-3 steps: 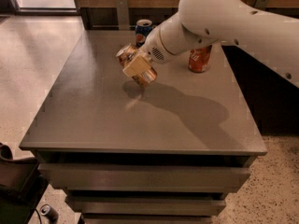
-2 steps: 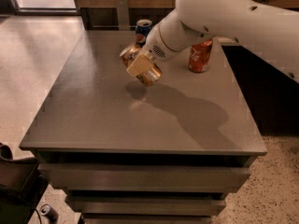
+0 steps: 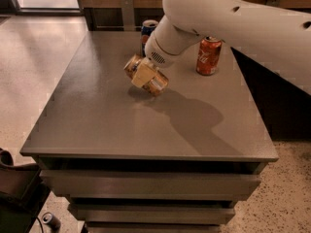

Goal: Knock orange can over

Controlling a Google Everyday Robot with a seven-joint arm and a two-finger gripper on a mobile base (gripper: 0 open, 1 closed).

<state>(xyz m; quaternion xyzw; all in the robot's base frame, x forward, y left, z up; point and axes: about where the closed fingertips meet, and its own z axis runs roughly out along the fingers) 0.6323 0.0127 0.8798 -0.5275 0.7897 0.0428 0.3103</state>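
Left of the table (image 3: 97,130) there is pale floor, with a dark object low by the table's front-left corner, too cropped to identify. The orange can (image 3: 157,84) sits on the back half of the table, slightly left of the table's centre line. It is tipped hard over with its silver top pointing up-left, and its lower end is at or just off the tabletop; contact can't be confirmed. The gripper (image 3: 145,75) is at the same spot on the table, clamped across the can's middle, with one pale finger (image 3: 142,74) lying over the can's side. The blue Pepsi can (image 3: 147,29) stands upright at the table's back edge, partly hidden by the arm (image 3: 204,13). The red can (image 3: 208,56) stands upright on the table's back-right area, apart from the others. The white arm comes in over the table's back-right corner.
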